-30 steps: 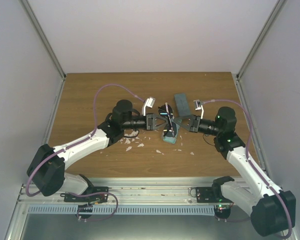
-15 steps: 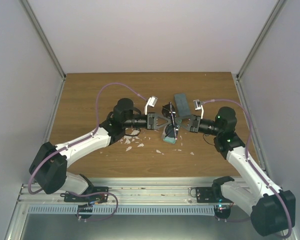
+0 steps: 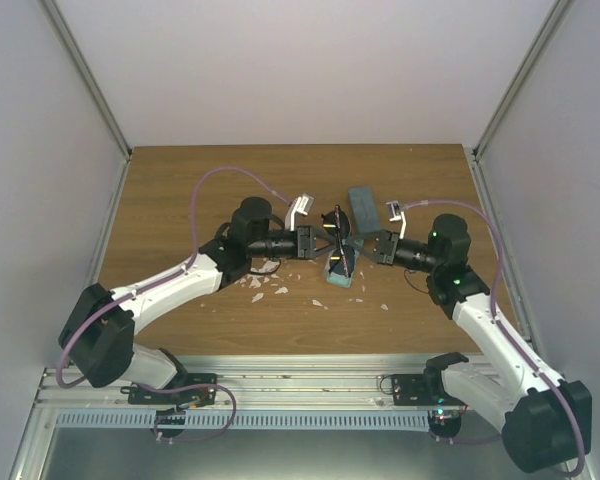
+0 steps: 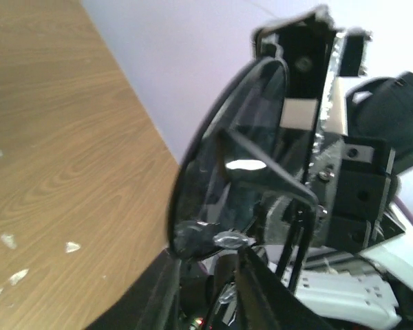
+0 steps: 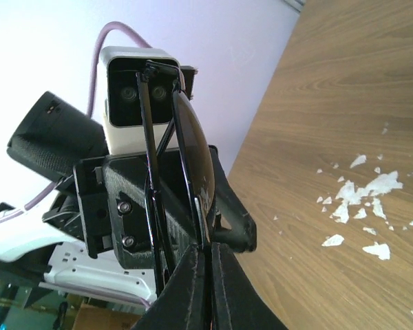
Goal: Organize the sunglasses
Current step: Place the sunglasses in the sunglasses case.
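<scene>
A pair of sunglasses (image 3: 336,232) with dark round lenses and thin black wire frame is held upright in the air between my two grippers, above the middle of the table. My right gripper (image 3: 353,243) is shut on its frame beside the lens (image 5: 193,148); the pinch shows in the right wrist view (image 5: 208,249). My left gripper (image 3: 324,241) faces it from the left, jaws open on either side of the lens (image 4: 227,158), around the nose pad (image 4: 206,256). One left finger (image 5: 237,220) lies just behind the lens. The paler pair is not clearly in view.
A blue-grey case (image 3: 361,206) lies just behind the grippers. Another case with a light blue edge (image 3: 340,273) lies under the held sunglasses. White scraps (image 3: 262,287) are scattered on the wooden table (image 3: 160,200) near the left arm.
My left gripper has barely moved at the sunglasses and its jaws have widened around them. My right gripper has kept its hold, nearly still.
</scene>
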You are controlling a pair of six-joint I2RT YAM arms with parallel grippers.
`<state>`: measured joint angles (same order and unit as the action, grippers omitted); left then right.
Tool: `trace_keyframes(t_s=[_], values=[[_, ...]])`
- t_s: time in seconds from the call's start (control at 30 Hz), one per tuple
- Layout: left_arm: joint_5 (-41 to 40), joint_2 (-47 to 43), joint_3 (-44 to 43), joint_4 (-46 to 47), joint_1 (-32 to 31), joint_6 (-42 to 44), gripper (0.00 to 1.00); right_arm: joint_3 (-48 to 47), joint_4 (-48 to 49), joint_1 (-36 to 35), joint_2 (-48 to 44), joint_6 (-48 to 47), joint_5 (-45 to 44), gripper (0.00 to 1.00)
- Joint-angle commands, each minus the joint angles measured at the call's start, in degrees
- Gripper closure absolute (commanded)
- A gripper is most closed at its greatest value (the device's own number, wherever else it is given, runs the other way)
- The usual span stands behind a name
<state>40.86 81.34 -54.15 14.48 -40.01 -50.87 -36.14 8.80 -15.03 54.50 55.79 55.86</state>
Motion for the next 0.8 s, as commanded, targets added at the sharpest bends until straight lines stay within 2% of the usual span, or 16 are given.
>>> trace_keyframes(t_s=[0.0,0.2,0.33,0.57,0.77], values=[[-11.36,-3.43,0.25,-7.80,0.37,4.65,0.71,-1.56,-5.17,-0.50,-1.25,-0.95,-5.76,1.00],[-19.14,-7.66,3.68,-13.46,2.09,5.90,0.64,-1.74,-10.99,-0.49,-1.06,0.85,-16.35,0.99],[-23.80,-9.80,5.34,-17.35,2.69,6.76,0.63,-3.79,-19.96,-0.61,0.83,-0.45,-29.68,0.99],[-25.69,-12.65,7.86,-20.01,3.05,8.55,0.62,-6.03,-28.95,-3.18,6.13,1.66,-50.62,1.00],[-25.71,-14.89,9.68,-22.02,3.59,10.49,0.61,-7.74,-29.37,-7.00,12.50,4.20,-57.24,0.99]])
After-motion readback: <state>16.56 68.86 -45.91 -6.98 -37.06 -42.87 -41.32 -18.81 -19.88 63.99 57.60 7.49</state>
